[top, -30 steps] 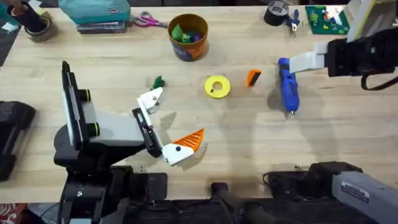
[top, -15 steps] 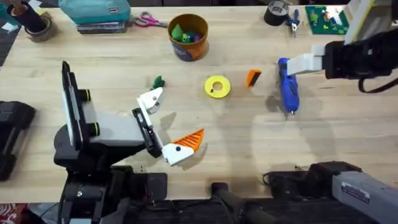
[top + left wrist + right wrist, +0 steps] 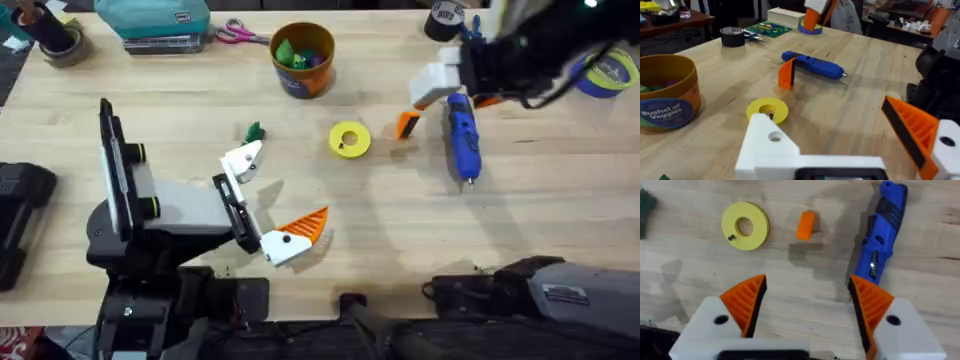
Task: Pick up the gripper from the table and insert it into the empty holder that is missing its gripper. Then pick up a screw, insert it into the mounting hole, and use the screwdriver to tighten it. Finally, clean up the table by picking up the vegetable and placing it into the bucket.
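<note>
Loose orange gripper (image 3: 407, 124): upright on the table, between yellow disc (image 3: 349, 139) and blue screwdriver (image 3: 462, 137). Right gripper (image 3: 807, 302): spread wide above it, empty. Left gripper (image 3: 840, 145): spread, its bare white holder (image 3: 771, 145) awaiting the wedge. Risk: the wedge stands close to the screwdriver, so a descending finger could knock either aside or tip the wedge. Also present: vegetable (image 3: 254, 131) near left; bucket (image 3: 302, 58) far centre.

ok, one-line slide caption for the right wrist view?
Open right pincer hovers above the loose orange gripper, between the yellow disc and the blue screwdriver.
</note>
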You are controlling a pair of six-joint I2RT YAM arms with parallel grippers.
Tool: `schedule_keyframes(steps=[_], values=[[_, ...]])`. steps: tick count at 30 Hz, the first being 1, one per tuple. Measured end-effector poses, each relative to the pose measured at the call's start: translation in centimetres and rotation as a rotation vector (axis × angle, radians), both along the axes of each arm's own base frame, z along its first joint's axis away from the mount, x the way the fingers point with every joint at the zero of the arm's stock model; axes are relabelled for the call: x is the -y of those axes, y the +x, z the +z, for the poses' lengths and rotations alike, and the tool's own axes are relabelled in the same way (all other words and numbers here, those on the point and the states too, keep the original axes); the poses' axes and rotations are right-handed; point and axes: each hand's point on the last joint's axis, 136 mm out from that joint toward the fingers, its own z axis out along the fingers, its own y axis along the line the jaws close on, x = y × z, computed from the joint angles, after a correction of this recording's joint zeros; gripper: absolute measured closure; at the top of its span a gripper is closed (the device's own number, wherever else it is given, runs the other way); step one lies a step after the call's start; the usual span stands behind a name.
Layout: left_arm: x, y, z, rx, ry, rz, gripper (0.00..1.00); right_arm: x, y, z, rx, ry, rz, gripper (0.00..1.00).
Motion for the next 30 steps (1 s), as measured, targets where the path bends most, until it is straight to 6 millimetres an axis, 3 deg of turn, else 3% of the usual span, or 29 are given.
schedule_keyframes(steps=[9,30], values=[[0.0,0.0,0.0,0.000,0.000,0.000,0.015,-2.1,1.9,-2.1,-0.060,-0.050,0.021,0.003],[0.0,0.0,0.0,0.000,0.000,0.000,0.015,-2.4,4.3,-8.5,-0.191,-0.104,0.020,0.004]])
